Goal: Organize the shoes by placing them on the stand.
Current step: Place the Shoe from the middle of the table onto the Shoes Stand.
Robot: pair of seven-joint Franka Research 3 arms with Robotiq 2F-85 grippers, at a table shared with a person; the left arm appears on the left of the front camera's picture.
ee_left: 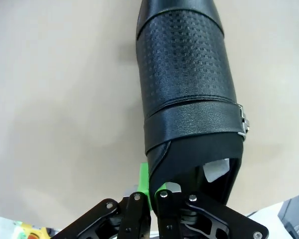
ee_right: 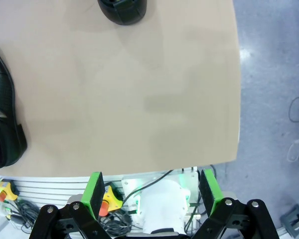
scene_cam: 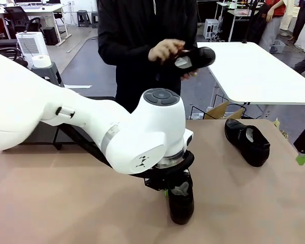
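While flat on table [ee_left: 50,99], shoe [ee_left: 189,79], heel rim inside left hand [ee_left: 157,186].

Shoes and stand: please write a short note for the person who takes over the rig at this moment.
Left hand: shut on the opening's rim of a glossy black leather slip-on shoe, near the front edge of the beige table.
Right hand: open, holding nothing, above the table's right side.
Second black shoe: lying on the table, far right.
Third black shoe: in the person's hands.
Done: one shoe gripped. Left: set every shoe on the stand.
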